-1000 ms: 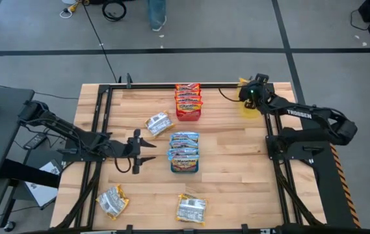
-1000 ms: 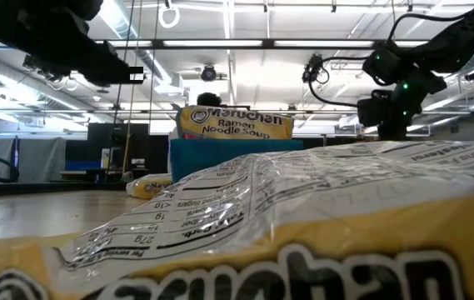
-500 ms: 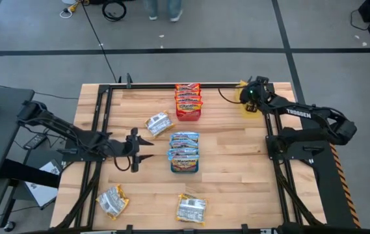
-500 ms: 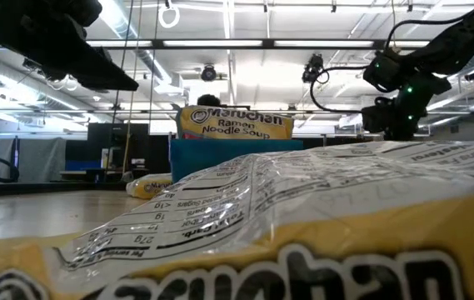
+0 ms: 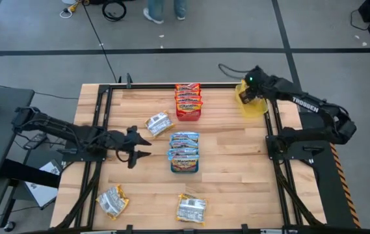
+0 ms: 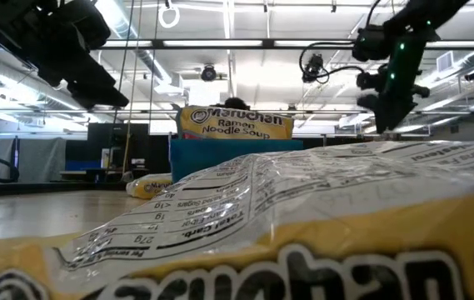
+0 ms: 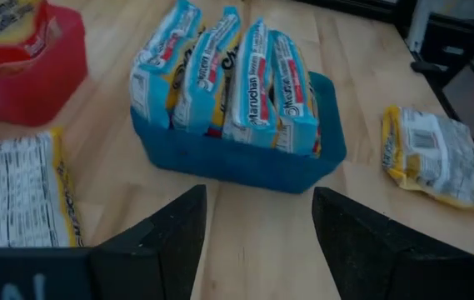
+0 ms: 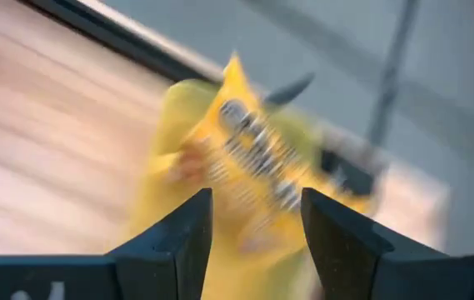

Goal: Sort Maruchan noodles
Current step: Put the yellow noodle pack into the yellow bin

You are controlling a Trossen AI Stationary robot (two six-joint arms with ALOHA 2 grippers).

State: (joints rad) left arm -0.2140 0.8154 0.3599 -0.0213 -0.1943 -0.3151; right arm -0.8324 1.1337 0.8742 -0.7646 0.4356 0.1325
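Left pincer (image 5: 139,147) hovering open over the surface (image 5: 237,169) beside the blue tray (image 7: 245,162); right pincer (image 8: 253,218) hanging open above the yellow tray (image 5: 252,106) holding a yellow packet (image 8: 253,158).

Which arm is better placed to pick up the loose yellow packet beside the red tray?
Left. Its open gripper hovers close to that yellow packet, while the right gripper is far off above the yellow tray.

Motion blur smears the yellow packet (image 8: 249,158) and yellow tray (image 8: 170,179).
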